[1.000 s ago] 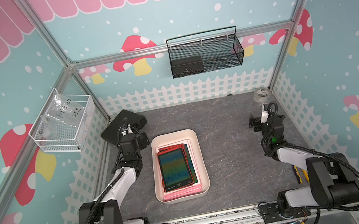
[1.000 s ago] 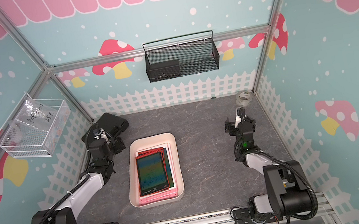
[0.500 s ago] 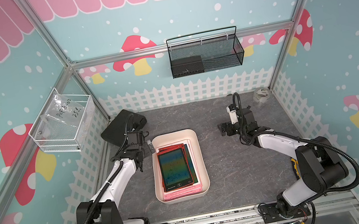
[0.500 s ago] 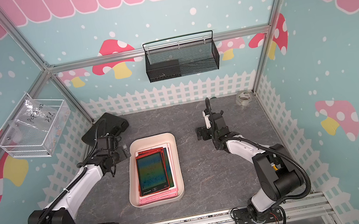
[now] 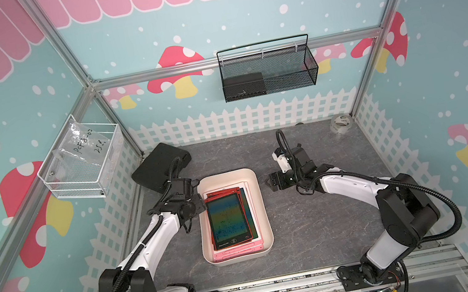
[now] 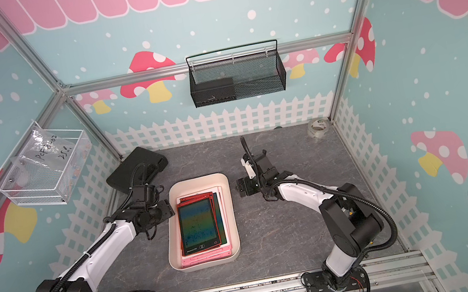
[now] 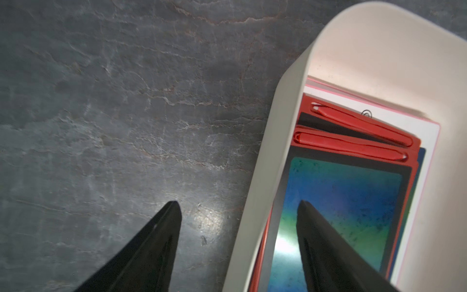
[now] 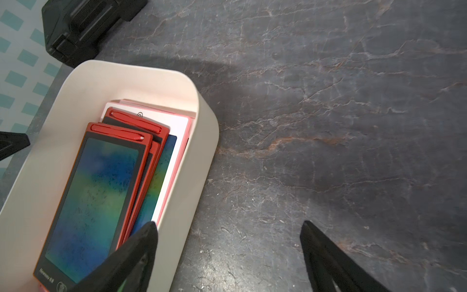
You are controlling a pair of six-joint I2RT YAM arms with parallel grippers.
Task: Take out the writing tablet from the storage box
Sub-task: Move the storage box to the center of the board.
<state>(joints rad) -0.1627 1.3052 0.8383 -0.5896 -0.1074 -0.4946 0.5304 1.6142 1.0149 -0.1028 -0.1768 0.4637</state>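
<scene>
Near the middle of the desk (image 5: 322, 228), a little toward its left edge, I see the storage box (image 5: 226, 178), long sides running front to back. The writing tablet (image 5: 227, 219), with a red frame and a rainbow-tinted screen, lies flat on top of a stack inside the box, close against the left wall. It is not lifted. Under it is a second red tablet (image 8: 141, 121), offset toward the far end, and at the bottom a larger pink tablet (image 5: 238, 252).

Left hand (image 7: 238, 205): at the box's left wall, toward the far end. The jaws are partly open and straddle that wall. The outer finger (image 7: 156, 240) is over bare desk and the inner finger (image 7: 316, 240) is inside the box above the tablet's screen. It holds nothing. I cannot tell whether the inner finger touches the screen.

Right hand (image 5: 269, 183): over the desk just beside the box's right wall, near its far right corner, and apart from it in both top views. The jaws are wide open and empty.

A black case (image 5: 161, 166) sits in the desk's far left corner, and a tape roll (image 5: 341, 125) in the far right corner.
</scene>
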